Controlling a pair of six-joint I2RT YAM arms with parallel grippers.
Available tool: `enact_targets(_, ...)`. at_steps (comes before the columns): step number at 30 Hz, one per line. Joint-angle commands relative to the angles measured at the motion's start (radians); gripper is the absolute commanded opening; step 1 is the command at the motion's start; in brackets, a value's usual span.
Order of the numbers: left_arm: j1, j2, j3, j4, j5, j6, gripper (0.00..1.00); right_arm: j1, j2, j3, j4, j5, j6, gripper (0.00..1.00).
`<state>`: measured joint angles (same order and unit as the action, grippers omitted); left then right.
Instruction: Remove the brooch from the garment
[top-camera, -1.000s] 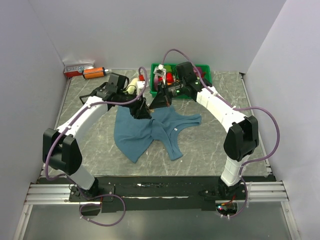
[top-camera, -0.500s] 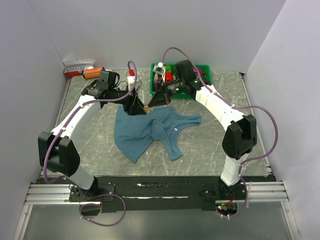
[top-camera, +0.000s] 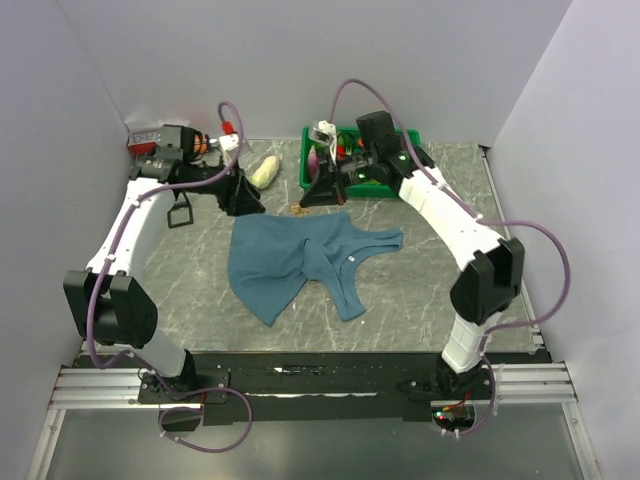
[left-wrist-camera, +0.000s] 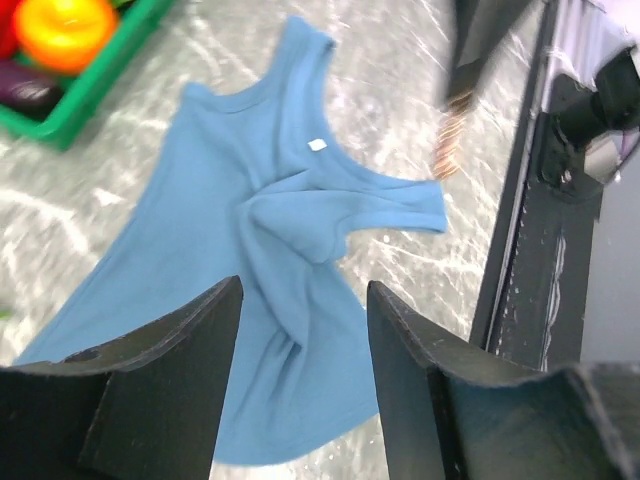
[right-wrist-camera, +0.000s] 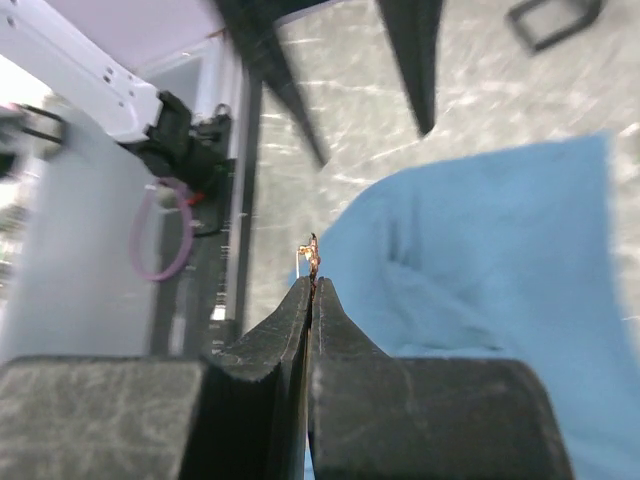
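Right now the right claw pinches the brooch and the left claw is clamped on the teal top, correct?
No. The left claw is open and empty above the teal top, as the left wrist view shows. The right claw does pinch the brooch.

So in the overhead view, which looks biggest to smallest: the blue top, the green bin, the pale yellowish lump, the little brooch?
1. the garment
2. the green bin, though the right arm hides much of it
3. the pale lump
4. the brooch, a speck at the right hand's tip
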<state>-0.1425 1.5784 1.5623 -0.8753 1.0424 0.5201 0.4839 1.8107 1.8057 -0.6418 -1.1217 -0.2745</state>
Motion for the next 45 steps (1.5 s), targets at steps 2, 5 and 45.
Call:
enact_targets(2, 0.034, -0.118, -0.039, 0.312, 0.085, -0.17, 0.59, -0.001, -0.168, -0.088, 0.074, 0.056, -0.178, 0.0)
enact_targets(5, 0.009, -0.181, -0.129, 0.633, 0.059, -0.446, 0.59, -0.002, -0.13, -0.043, 0.021, 0.06, -0.167, 0.0)
enact_targets(45, -0.192, 0.032, 0.09, 0.282, 0.031, -0.209, 0.4, -0.001, -0.134, -0.077, 0.102, 0.097, -0.106, 0.0)
